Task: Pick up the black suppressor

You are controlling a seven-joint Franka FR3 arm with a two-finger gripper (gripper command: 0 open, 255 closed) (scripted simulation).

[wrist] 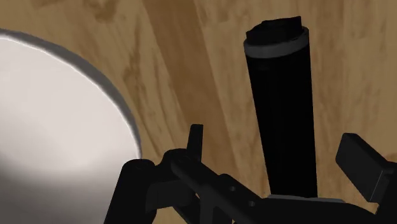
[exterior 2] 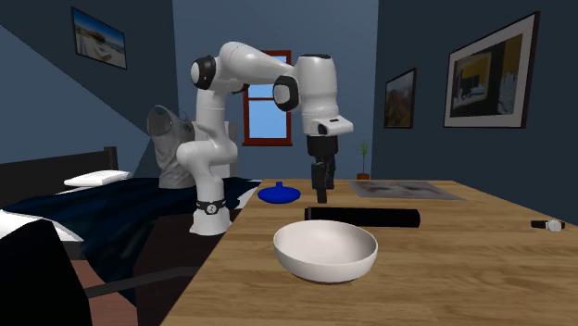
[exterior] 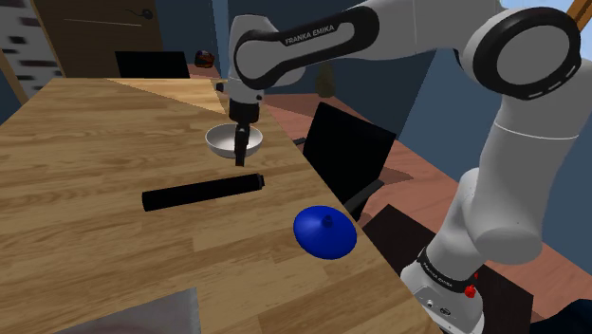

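The black suppressor (exterior: pixel 201 192) is a long dark cylinder lying flat on the wooden table (exterior: pixel 76 161). In the second exterior view the suppressor (exterior 2: pixel 363 217) lies just behind a white bowl (exterior 2: pixel 324 250). My gripper (exterior: pixel 241 159) points down and hovers just above the end of the suppressor nearest the bowl (exterior: pixel 226 142). From across the table the gripper (exterior 2: pixel 321 196) hangs over that same end. In the wrist view the gripper (wrist: pixel 280 156) is open. Its fingers (wrist: pixel 195 139) stand on either side of the suppressor (wrist: pixel 283 108) without touching it, and the bowl (wrist: pixel 57 127) lies beside them.
A blue lidded dish (exterior: pixel 324 231) sits near the table's edge by the stand. A black chair (exterior: pixel 346 152) stands beside that edge, another (exterior: pixel 152 64) at the far end. A grey mat (exterior: pixel 142 318) lies on the near table. A wristwatch (exterior 2: pixel 549 224) lies far off.
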